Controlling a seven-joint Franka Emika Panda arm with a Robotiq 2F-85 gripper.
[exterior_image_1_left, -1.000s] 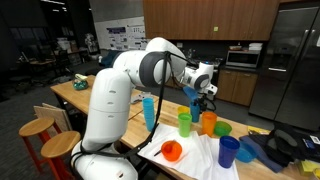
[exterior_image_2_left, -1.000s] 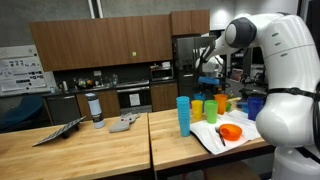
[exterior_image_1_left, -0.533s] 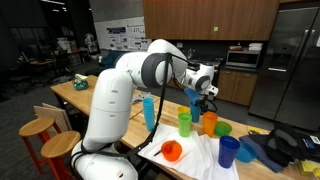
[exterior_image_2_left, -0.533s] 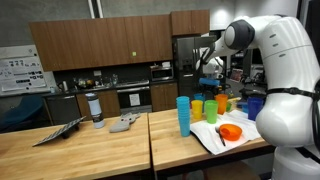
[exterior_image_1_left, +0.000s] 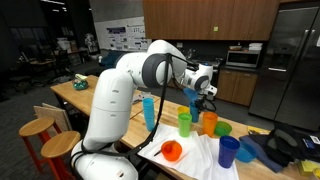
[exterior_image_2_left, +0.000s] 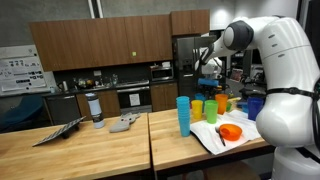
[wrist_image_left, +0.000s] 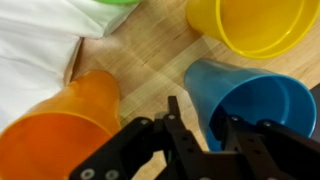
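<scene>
While hanging over the tabletop (wrist_image_left: 150, 70), straddling the rim of the blue cup (wrist_image_left: 255, 95) with pincer (wrist_image_left: 200, 130) narrow. Not seeing whether actually gripping.

In an exterior view we stand back from the white cloth (exterior_image_1_left: 200, 155), with the robot base (exterior_image_1_left: 100, 120) left of it; in an exterior view we look along the table (exterior_image_2_left: 90, 150) toward the cloth (exterior_image_2_left: 210, 137) from farther off; both share the cloth and the cups (exterior_image_1_left: 205, 123) beside it; our wrist view hangs just above the cloth's edge, looking down close at the blue cup (wrist_image_left: 255, 100) past the gripper (wrist_image_left: 200, 118).
</scene>
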